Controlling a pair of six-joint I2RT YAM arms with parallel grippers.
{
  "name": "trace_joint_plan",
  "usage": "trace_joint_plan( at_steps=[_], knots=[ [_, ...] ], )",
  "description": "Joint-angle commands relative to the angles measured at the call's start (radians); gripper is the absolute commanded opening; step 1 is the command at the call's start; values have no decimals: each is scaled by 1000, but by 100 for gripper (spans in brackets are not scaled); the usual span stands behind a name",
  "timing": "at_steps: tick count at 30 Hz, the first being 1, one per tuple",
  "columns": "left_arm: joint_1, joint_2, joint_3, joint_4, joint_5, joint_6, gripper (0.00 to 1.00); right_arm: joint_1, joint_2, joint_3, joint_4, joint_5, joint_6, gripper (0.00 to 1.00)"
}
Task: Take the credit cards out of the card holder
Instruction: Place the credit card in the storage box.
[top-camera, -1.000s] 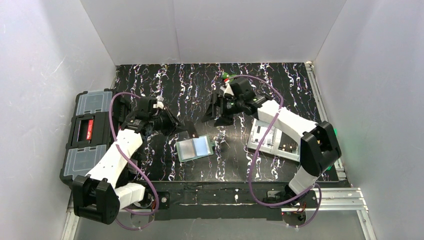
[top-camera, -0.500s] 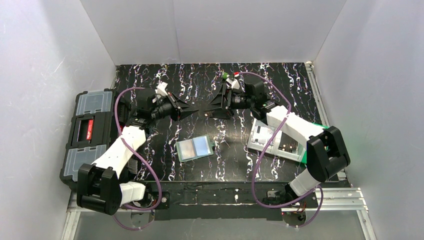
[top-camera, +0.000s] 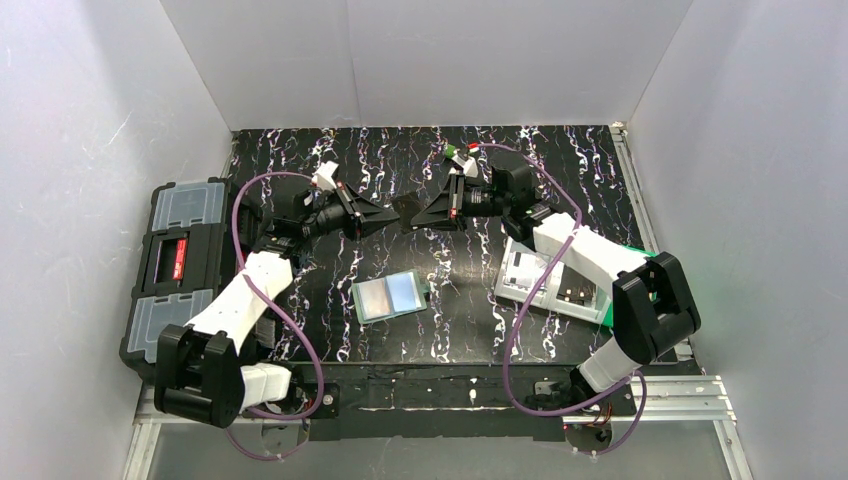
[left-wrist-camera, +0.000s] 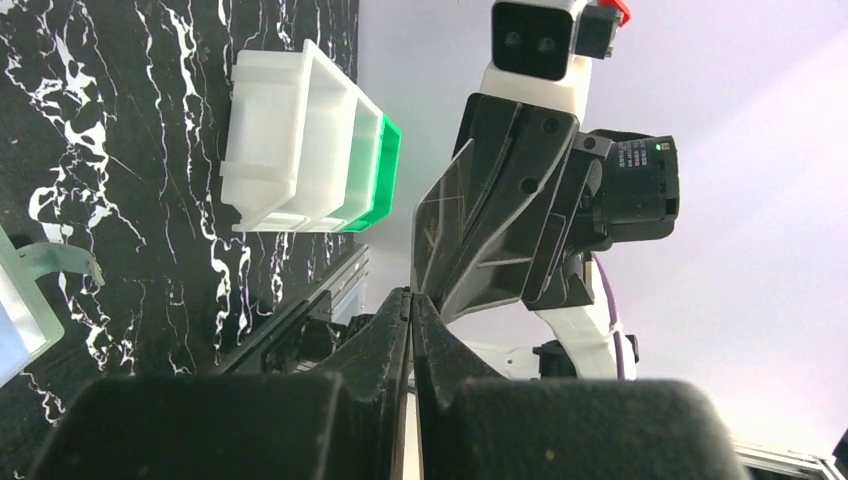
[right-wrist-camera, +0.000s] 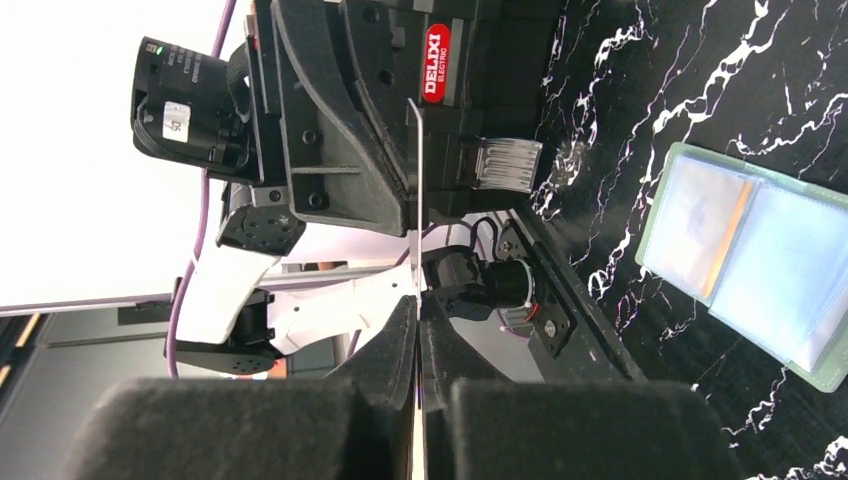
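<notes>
Two tools clench one card (right-wrist-camera: 416, 200) edge-on: left gripper (top-camera: 392, 214) and right gripper (top-camera: 415, 214) meet tip to tip above the table (top-camera: 560, 170); the holder (top-camera: 390, 296) lies open at six o'clock.

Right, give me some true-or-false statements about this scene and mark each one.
1. The card holder lies open on the table. True.
2. The left gripper and the right gripper are both shut on one credit card above the table. True.
3. The left gripper rests on the black toolbox. False: the black toolbox sits apart, at the table's left edge.
4. The white tray lies left of the card holder. False: the white tray is on its right.
</notes>
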Motion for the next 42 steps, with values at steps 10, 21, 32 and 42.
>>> trace_joint_plan(
  at_steps=[10, 21, 32, 42],
  knots=[
    [-2, -42, 169, -663, -179, 439, 98, -4, -106, 89, -563, 268, -355, 1],
    [-81, -66, 179, -841, -365, 568, 98, -12, -287, 51, -1016, 862, -505, 1],
    [-126, -43, 190, -839, -369, 585, 98, -184, -345, 39, -1299, 1326, -563, 1],
    [-131, -47, 197, -845, -357, 592, 98, -304, -202, 24, -1297, 1426, -602, 1]
  ],
)
